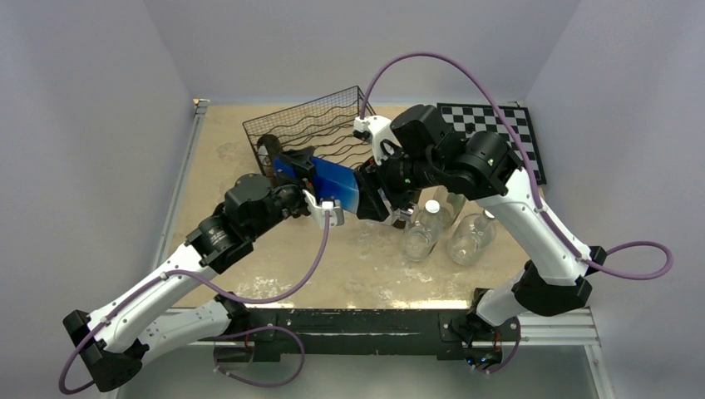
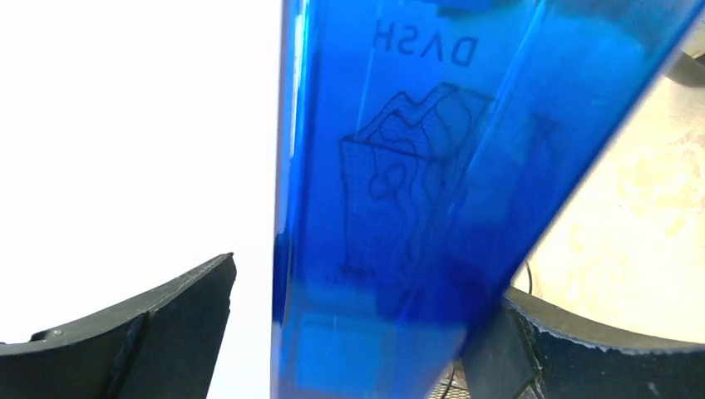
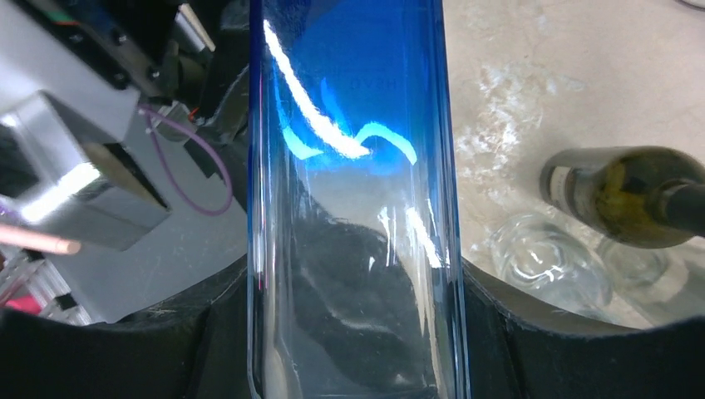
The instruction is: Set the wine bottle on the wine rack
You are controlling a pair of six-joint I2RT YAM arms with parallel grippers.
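The wine bottle (image 1: 331, 180) is deep blue and hangs level just in front of the black wire wine rack (image 1: 316, 125), with one end at the rack's front. My right gripper (image 1: 376, 196) is shut on its paler end; in the right wrist view both pads press the glass (image 3: 353, 249). My left gripper (image 1: 301, 176) sits around the darker end and is open. In the left wrist view its left finger (image 2: 175, 320) stands clear of the bottle (image 2: 416, 166), while the right finger (image 2: 574, 357) rests against it.
Three clear bottles (image 1: 422, 229) (image 1: 470, 238) stand on the table right of centre, below the right arm. A dark green bottle (image 3: 619, 195) lies beside them. A chessboard (image 1: 499, 133) lies at the back right. Something dark and round (image 1: 270, 151) sits at the rack's left end.
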